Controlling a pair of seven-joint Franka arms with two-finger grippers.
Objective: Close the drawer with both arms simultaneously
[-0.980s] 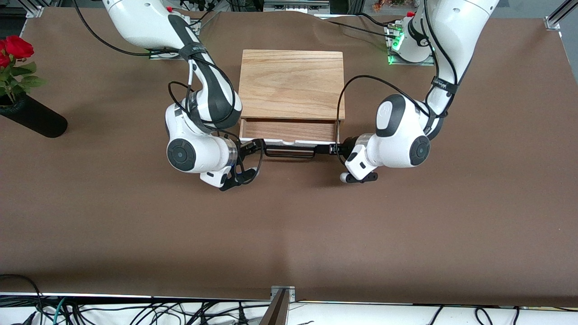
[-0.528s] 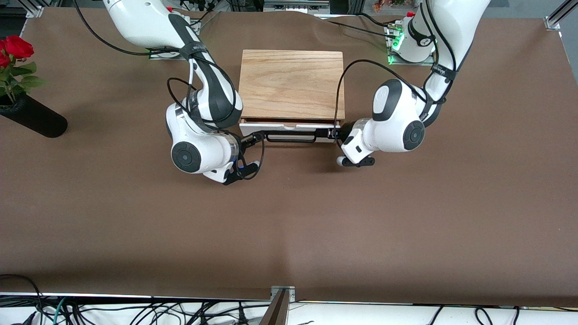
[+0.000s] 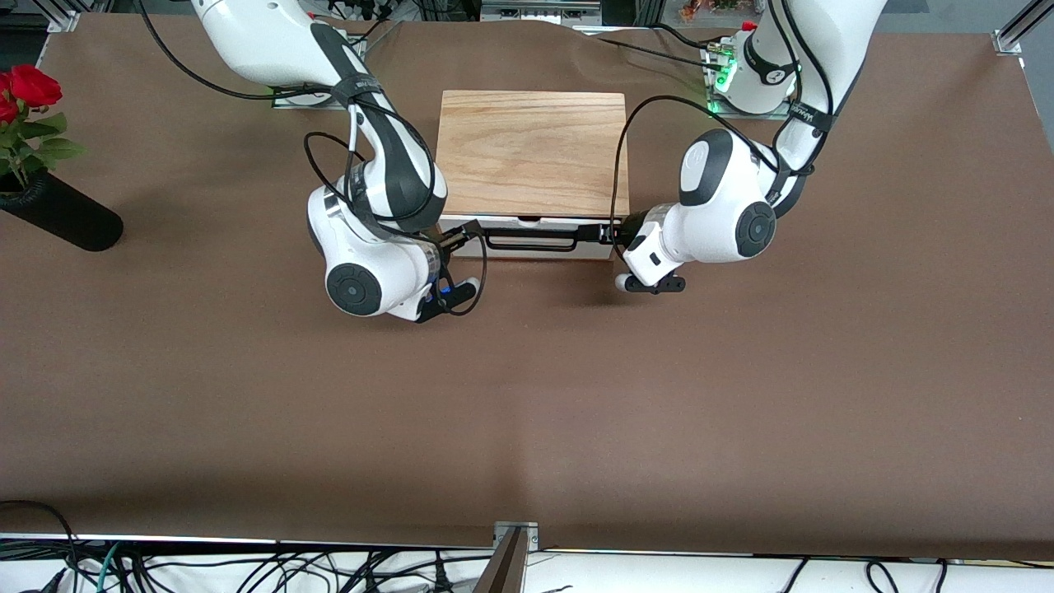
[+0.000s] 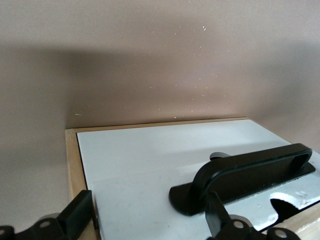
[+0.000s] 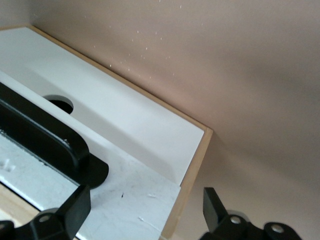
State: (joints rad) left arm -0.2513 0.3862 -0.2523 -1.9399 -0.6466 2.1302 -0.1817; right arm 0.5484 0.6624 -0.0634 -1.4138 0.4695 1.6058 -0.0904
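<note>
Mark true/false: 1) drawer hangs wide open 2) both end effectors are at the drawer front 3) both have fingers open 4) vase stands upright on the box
1) False: the drawer is pushed in, its white front at the box.
2) True: left end effector and right end effector are at opposite ends of the handle.
3) True.
4) False: the vase lies on the table at the right arm's end.

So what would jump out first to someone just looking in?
The two white arms meeting at the wooden box mid-table, the left gripper and right gripper both open at either end of the drawer's white front. Then the red roses in a black vase at the right arm's end.
</note>
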